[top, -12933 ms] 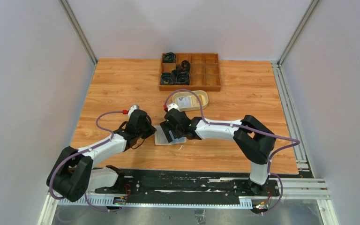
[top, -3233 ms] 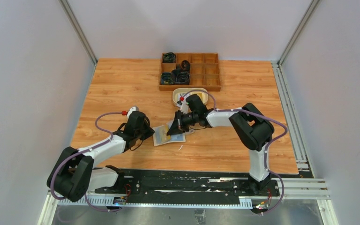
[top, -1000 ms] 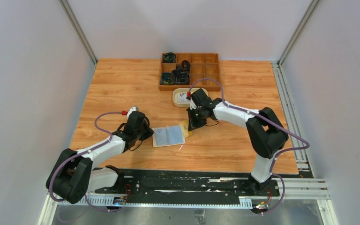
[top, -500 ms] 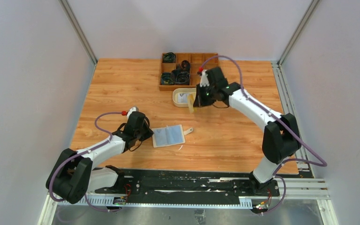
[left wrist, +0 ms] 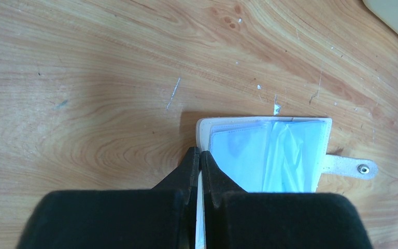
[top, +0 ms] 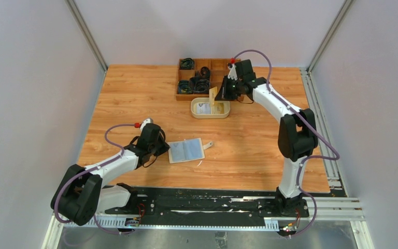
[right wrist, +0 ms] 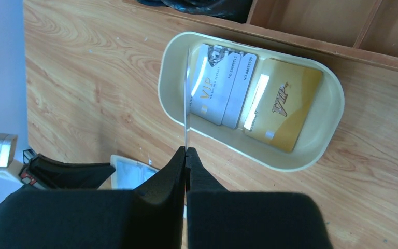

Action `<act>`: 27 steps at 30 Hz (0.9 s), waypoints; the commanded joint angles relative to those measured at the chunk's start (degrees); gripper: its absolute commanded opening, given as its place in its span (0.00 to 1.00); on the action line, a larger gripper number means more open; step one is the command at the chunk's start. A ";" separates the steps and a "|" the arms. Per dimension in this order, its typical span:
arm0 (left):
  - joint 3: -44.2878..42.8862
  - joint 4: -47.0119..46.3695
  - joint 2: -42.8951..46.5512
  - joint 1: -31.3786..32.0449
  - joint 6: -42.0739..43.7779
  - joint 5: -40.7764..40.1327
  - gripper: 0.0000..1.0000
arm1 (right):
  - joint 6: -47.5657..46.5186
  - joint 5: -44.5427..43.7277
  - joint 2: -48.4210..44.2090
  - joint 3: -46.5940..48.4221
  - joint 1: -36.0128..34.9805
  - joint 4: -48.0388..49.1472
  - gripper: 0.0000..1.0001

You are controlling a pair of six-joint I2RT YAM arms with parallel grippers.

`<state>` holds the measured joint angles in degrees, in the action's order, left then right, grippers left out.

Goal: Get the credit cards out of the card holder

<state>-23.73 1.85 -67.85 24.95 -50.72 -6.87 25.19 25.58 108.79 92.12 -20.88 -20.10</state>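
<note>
The beige card holder (top: 186,150) lies open and flat on the table, its pale blue pockets up and its tab (left wrist: 353,167) pointing right. My left gripper (top: 166,151) is shut on its left edge, as the left wrist view shows (left wrist: 199,153). My right gripper (top: 219,94) is shut on a gold credit card (top: 213,96), held upright over the middle of the cream dish (top: 227,110). That card shows edge-on (right wrist: 186,93) in the right wrist view. In the dish lie two silver cards (right wrist: 211,83) and a gold card (right wrist: 283,104). Whether cards remain in the pockets I cannot tell.
A wooden compartment tray (top: 233,78) with black coiled items (top: 199,84) stands just behind the dish, close to my right wrist. Bare wooden table (top: 249,150) stretches to the right of the card holder. Grey walls close in the sides and back.
My right gripper has carried the gold card from beside the card holder up and back to above the dish. The left gripper and the card holder have stayed put.
</note>
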 commanded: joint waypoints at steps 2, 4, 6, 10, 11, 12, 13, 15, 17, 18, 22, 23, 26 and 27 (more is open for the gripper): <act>-0.06 0.02 0.73 0.19 1.05 -0.78 0.00 | 2.23 0.58 4.36 2.53 0.32 -0.10 0.00; 0.07 0.00 0.79 0.20 1.14 -0.90 0.00 | 2.10 -0.29 5.28 2.23 0.32 0.32 0.00; 0.06 0.00 0.72 0.19 1.36 -1.02 0.00 | 1.88 -0.81 6.40 1.91 0.34 0.54 0.00; -0.01 -0.07 0.52 0.19 1.74 -1.08 0.00 | 1.38 -1.32 8.20 1.07 0.71 0.67 0.00; -0.02 -0.09 0.33 0.19 1.80 -1.12 0.00 | 1.32 -1.33 8.65 0.91 0.81 0.67 0.00; -0.01 -0.17 0.17 0.19 1.85 -1.12 0.00 | 1.28 -1.40 9.09 0.67 0.95 0.67 0.00; -0.06 -0.25 0.06 0.19 1.85 -1.12 0.00 | 1.19 -1.48 9.48 0.44 1.09 0.67 0.00; -0.09 -0.29 -0.13 0.19 1.85 -1.12 0.00 | 0.96 -1.83 9.89 -0.12 1.40 0.73 0.00; -0.10 -0.28 -0.19 0.19 1.94 -1.18 0.00 | 0.60 -2.29 10.10 -0.70 1.67 0.68 0.00; -0.09 -0.27 -0.27 0.19 2.02 -1.28 0.00 | 0.41 -2.53 10.04 -0.96 1.84 0.67 0.00; -0.22 -0.26 -0.47 0.19 2.12 -1.35 0.00 | -0.29 -2.92 10.02 -2.31 2.70 0.59 0.00; -0.21 -0.34 -0.55 0.12 2.12 -1.25 0.00 | -0.46 -2.98 9.94 -2.56 2.96 0.59 0.00; -0.26 -0.44 -0.88 0.10 2.12 -1.21 0.00 | -1.03 -2.86 10.13 -2.92 3.57 0.10 0.00; -0.27 -0.51 -0.88 0.10 2.12 -1.14 0.00 | -1.47 -2.83 10.35 -2.68 3.77 -0.39 0.00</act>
<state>-23.73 1.80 -68.03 24.95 -49.60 -6.94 25.58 23.83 118.15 90.08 -18.57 -19.07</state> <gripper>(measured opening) 0.022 0.005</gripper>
